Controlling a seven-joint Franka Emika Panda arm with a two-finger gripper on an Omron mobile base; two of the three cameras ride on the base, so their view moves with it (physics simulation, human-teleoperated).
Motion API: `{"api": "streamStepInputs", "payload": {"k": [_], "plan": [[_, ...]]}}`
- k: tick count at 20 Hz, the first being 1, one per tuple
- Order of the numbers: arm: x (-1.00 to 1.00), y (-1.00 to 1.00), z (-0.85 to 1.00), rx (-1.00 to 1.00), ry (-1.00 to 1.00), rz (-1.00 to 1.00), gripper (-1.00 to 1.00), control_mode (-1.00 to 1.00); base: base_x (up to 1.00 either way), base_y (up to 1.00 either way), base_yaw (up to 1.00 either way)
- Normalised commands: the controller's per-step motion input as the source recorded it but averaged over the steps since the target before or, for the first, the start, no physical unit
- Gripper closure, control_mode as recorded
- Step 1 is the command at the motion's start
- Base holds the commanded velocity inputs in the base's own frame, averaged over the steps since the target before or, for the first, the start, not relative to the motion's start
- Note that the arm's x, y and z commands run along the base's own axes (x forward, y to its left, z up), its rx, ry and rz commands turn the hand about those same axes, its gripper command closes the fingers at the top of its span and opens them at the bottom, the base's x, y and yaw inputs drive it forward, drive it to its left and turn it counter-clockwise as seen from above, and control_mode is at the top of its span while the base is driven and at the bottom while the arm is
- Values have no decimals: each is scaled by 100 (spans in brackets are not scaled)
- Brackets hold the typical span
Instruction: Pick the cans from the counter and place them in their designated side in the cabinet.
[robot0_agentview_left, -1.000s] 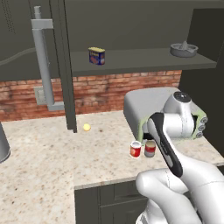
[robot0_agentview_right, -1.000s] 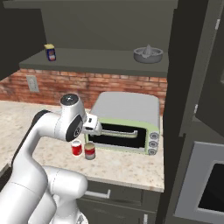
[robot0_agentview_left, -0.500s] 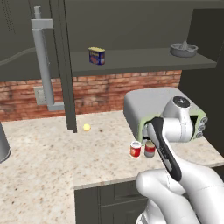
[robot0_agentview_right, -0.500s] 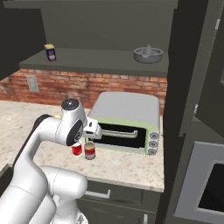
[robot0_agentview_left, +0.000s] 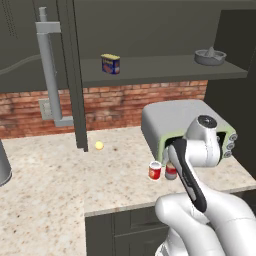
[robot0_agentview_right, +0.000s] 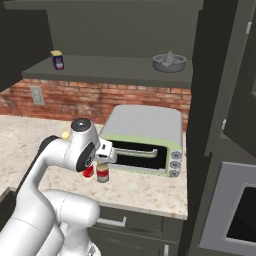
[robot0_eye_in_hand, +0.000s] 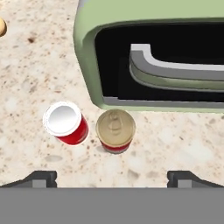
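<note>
Above the cans (robot0_eye_in_hand: 89, 127), tool (robot0_eye_in_hand: 112, 177) spread wide.

i'm looking at my arm (robot0_agentview_left: 200, 220): glossy white rounded shells, bulging into fat curved links. a round dark grey cap with a pale centre is sitting on the joint (robot0_agentview_left: 206, 121) nearest the toaster oven (robot0_agentview_right: 145, 132). a black strip is running along one link. two small dark fingertips (robot0_eye_in_hand: 41, 177) are showing.

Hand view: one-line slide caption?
Open hand above two upright cans, red can and silver can, before the toaster oven.
</note>
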Motion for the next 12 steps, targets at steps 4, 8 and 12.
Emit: {"api": "streamStepInputs", "payload": {"k": [4, 8, 12], "plan": [[0, -1, -15, 0, 0, 1, -100, -100, 0, 0, 0], [0, -2, -13, 0, 0, 2, -100, -100, 0, 0, 0], [0, -2, -13, 0, 0, 2, -100, -100, 0, 0, 0]]}}
